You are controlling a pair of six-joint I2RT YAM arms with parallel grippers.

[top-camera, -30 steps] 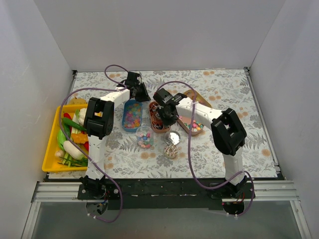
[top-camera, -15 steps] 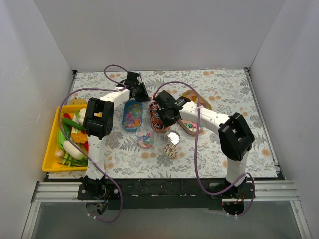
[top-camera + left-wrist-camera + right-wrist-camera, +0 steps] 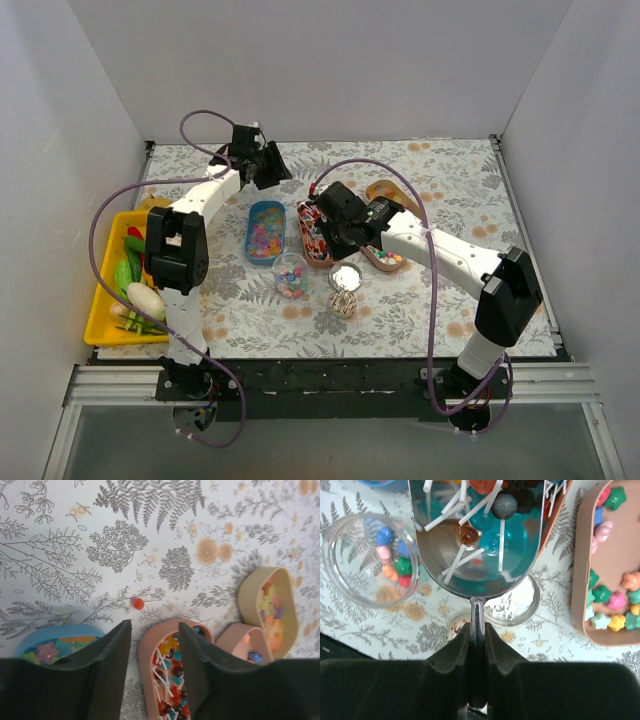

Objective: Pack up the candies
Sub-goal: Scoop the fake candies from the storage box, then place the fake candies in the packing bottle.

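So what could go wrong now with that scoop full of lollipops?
The right end effector pinches only the thin handle of the metal scoop, so it might twist and spill the lollipops. Their sticks point every way, so some may catch on the rim of the small clear cup instead of dropping in. One red candy lies loose on the tablecloth under the open left end effector and could get left out.

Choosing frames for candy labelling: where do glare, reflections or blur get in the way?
Right wrist view: the shiny scoop mirrors the lollipops in it, doubling them; the right gripper is dark and soft. Left wrist view: tablecloth sharp, left gripper dark, soft-edged. Top view: even light, but candies tiny.
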